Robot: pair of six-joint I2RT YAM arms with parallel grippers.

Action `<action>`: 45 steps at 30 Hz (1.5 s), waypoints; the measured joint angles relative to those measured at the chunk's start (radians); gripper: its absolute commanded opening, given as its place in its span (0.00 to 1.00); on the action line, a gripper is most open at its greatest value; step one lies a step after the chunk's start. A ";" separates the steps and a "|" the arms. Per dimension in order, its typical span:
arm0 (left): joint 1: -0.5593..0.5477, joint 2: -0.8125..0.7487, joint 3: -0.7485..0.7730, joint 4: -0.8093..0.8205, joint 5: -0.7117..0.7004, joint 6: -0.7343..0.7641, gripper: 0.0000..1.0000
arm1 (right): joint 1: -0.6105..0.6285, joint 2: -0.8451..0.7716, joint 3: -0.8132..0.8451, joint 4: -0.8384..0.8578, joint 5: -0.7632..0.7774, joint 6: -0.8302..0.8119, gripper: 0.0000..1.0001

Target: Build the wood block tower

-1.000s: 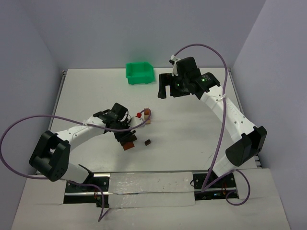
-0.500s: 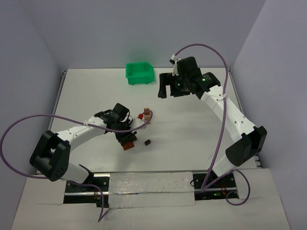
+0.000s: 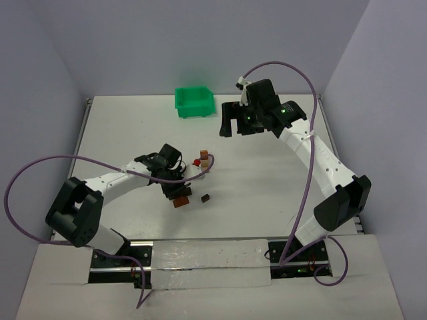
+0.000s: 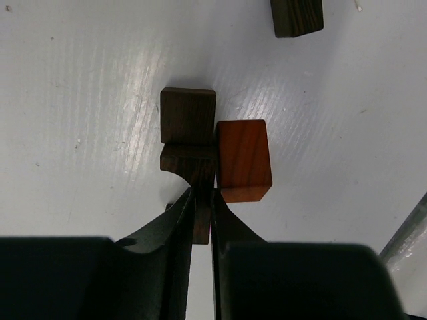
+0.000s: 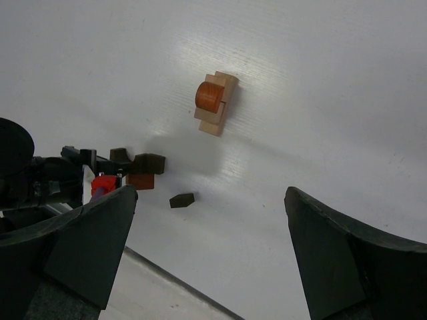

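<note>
A: Left gripper (image 4: pixel 202 200) has its fingers closed on one leg of the dark brown arch piece (image 4: pixel 188 120), which lies flat on the table (image 4: pixel 80 100); a reddish-brown cube (image 4: pixel 243 157) touches its side. Right gripper (image 3: pixel 235 127) hangs wide open and holds nothing, up near the green bin (image 3: pixel 194 101).

B: Tower?

A: The wood block tower (image 3: pixel 205 160) stands mid-table, near the left gripper but apart from it; tan blocks, with a reddish-brown round piece on top.

B: Risks?

A: The pinch sits on a leg end, off centre; I judge the arch may swing on lifting; the touching cube could get dragged; a narrow stack could topple from a slight knock at placing.

B: Against a second ago?

A: Left jaws have narrowed onto the leg; left arm drawn slightly in; right arm unchanged.
</note>
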 measured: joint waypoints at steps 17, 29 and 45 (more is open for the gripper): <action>0.011 0.007 -0.030 0.007 -0.019 0.064 0.37 | 0.000 0.000 -0.007 0.003 -0.028 0.000 0.99; 0.014 0.015 -0.052 -0.018 -0.031 0.081 0.01 | -0.004 0.000 -0.007 0.004 -0.033 0.000 0.99; 0.367 -0.338 0.104 0.165 0.376 -0.561 0.00 | 0.004 -0.235 -0.268 0.243 -0.139 -0.297 1.00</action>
